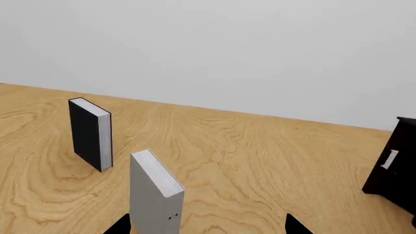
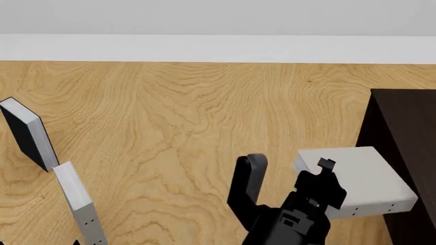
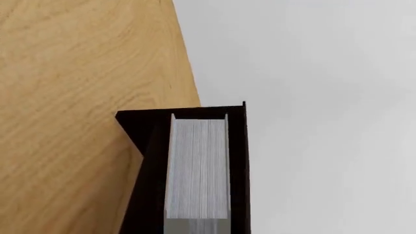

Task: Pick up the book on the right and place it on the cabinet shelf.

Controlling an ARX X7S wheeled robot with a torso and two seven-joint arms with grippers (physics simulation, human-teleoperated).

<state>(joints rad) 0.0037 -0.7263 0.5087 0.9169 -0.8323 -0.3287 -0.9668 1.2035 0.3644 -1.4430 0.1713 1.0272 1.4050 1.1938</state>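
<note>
Jaws of the right gripper (image 2: 289, 166) stood closed on the book (image 2: 364, 178), which was held up at the dark cabinet's opening. Left gripper (image 1: 206, 225) jaws were spread, flanking the slimmer grey book (image 1: 155, 192) near a black book (image 1: 91, 134) on the surface (image 2: 184, 117)

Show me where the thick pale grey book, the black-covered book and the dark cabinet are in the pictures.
thick pale grey book (image 2: 361, 173): head view, on its broad top cover.
black-covered book (image 1: 85, 134): left wrist view, on its black cover.
dark cabinet (image 2: 402, 120): head view, on its top panel.
</note>
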